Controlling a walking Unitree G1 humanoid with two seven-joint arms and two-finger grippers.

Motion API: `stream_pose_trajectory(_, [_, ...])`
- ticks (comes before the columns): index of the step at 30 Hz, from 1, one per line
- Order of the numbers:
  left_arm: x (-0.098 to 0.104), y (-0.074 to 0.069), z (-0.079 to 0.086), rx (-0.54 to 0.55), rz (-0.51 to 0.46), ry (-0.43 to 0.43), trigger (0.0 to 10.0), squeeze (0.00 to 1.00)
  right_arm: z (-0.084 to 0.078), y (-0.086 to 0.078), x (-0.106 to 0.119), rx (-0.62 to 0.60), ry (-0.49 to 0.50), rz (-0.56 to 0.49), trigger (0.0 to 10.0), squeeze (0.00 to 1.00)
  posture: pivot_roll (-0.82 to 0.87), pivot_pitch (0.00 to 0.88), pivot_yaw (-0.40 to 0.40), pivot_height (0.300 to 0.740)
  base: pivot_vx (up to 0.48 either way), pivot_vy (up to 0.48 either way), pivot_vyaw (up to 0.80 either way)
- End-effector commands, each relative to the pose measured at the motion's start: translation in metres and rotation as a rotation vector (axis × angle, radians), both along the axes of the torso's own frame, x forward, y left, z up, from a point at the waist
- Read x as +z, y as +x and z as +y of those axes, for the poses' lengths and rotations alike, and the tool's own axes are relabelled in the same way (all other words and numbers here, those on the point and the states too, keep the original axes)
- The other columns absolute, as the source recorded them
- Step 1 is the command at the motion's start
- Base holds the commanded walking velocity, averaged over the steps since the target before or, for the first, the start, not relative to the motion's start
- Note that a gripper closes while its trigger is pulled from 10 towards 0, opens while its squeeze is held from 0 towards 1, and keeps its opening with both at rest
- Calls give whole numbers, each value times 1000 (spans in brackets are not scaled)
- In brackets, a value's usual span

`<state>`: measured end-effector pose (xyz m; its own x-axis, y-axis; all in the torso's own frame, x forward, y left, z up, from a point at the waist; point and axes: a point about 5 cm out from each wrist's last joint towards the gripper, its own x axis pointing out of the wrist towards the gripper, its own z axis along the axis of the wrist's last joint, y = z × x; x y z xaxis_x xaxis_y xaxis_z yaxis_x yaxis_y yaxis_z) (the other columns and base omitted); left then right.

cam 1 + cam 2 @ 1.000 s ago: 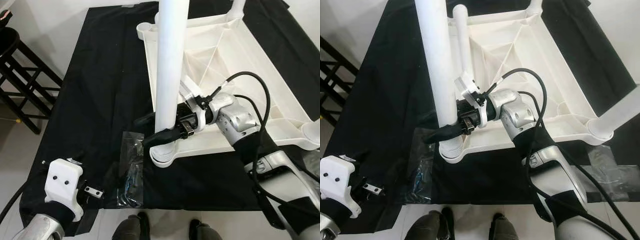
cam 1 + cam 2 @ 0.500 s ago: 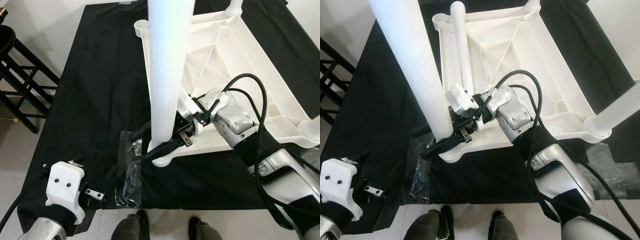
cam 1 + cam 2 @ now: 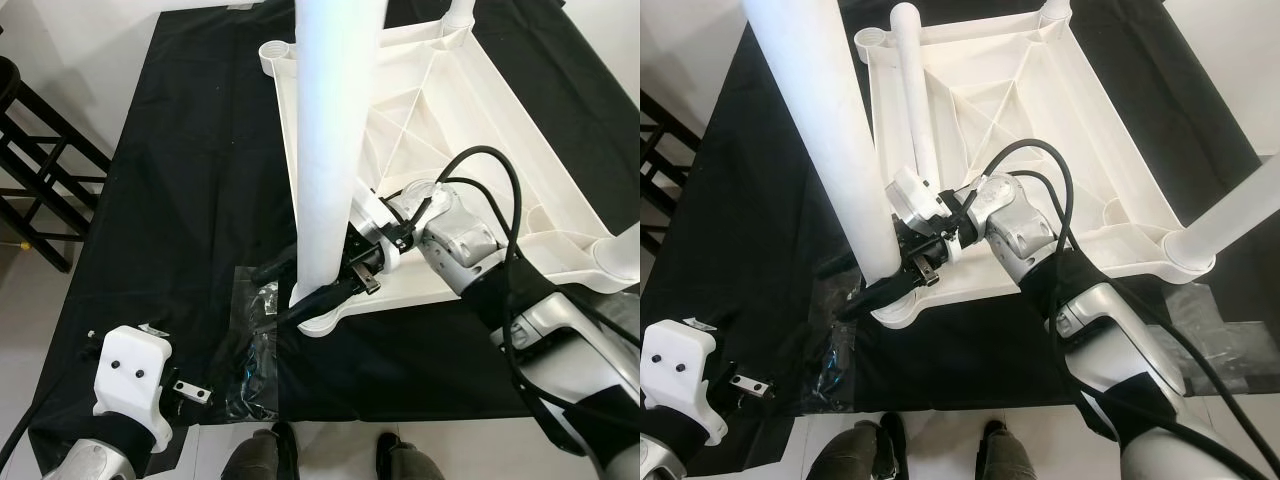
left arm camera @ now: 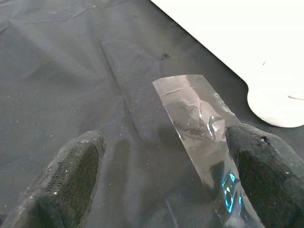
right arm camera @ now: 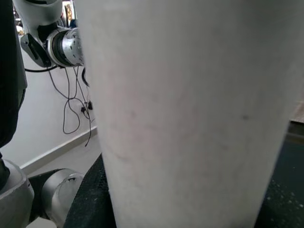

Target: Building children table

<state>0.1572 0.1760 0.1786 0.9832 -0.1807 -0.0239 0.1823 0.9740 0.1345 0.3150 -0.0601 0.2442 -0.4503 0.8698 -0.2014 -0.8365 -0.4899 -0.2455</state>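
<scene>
right gripper [image 3: 885, 280] clamped round white table leg [image 3: 830, 150], holds it upright to seat in near-left corner socket of upturned tabletop [image 3: 1060, 140] | left gripper [image 4: 166, 175] fingers spread, empty, over plastic bag [image 4: 199, 123] near cloth's front edge

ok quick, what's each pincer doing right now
Left pincer: open, holding nothing, above the black cloth.
Right pincer: shut on the white table leg near its base.
</scene>
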Motion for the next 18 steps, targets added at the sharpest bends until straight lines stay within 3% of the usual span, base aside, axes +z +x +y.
stream_pose_trajectory(1, [-2,-3,0,10,23,5,10000,0,-12,-3,-61,-58,-221,147,10000,0,176,360,55,740,0,0,0])
stream_pose_trajectory(3, [-2,-3,0,10,22,5,10000,0,-11,-2,-65,-101,-238,137,10000,0,176,357,55,740,0,0,0])
stream_pose_trajectory(4, [-2,-2,0,10,21,4,10000,0,-11,1,-69,-174,-246,124,10000,0,173,355,48,740,0,0,0])
stream_pose_trajectory(5, [-2,-1,1,15,14,9,10000,0,-10,5,-74,-387,-238,135,10000,0,167,350,33,740,0,0,0])
stream_pose_trajectory(6, [-2,-1,1,15,14,9,10000,0,-10,5,-74,-387,-238,135,10000,0,167,350,33,740,0,0,0])
stream_pose_trajectory(7, [-1,-1,2,19,10,13,10000,0,-11,7,-78,-541,-237,137,10000,0,161,349,27,740,0,0,0])
stream_pose_trajectory(8, [-1,-1,2,19,10,13,10000,0,-11,7,-78,-541,-237,137,10000,0,161,349,27,740,0,0,0])
stream_pose_trajectory(9, [0,-2,5,31,3,15,10000,0,-12,-2,-84,-781,-174,167,10000,0,143,346,14,740,0,0,0])
stream_pose_trajectory(10, [0,-2,5,31,3,15,10000,0,-12,-2,-84,-781,-174,167,10000,0,143,346,14,740,0,0,0])
stream_pose_trajectory(11, [1,-1,10,45,-5,19,10000,0,-16,-24,-90,-962,-136,185,10000,0,126,344,14,740,0,0,0])
stream_pose_trajectory(12, [1,-1,10,45,-5,19,10000,0,-16,-24,-90,-962,-136,185,10000,0,126,344,14,740,0,0,0])
stream_pose_trajectory(13, [3,1,14,53,-16,26,10000,0,-17,-48,-93,-1116,-89,195,10000,0,110,339,22,740,0,0,0])
stream_pose_trajectory(14, [3,1,14,53,-16,26,10000,0,-17,-48,-93,-1116,-89,195,10000,0,110,339,22,740,0,0,0])
stream_pose_trajectory(15, [6,6,17,54,-37,32,10000,0,-20,-62,-92,-1272,-23,201,10000,0,98,329,39,740,0,0,0])
stream_pose_trajectory(16, [8,9,19,52,-50,35,10000,0,-21,-68,-91,-1356,18,205,10000,0,98,329,39,740,0,0,0])
stream_pose_trajectory(18, [8,9,19,52,-50,35,10000,0,-21,-68,-91,-1356,18,205,10000,0,98,329,39,740,0,0,0])
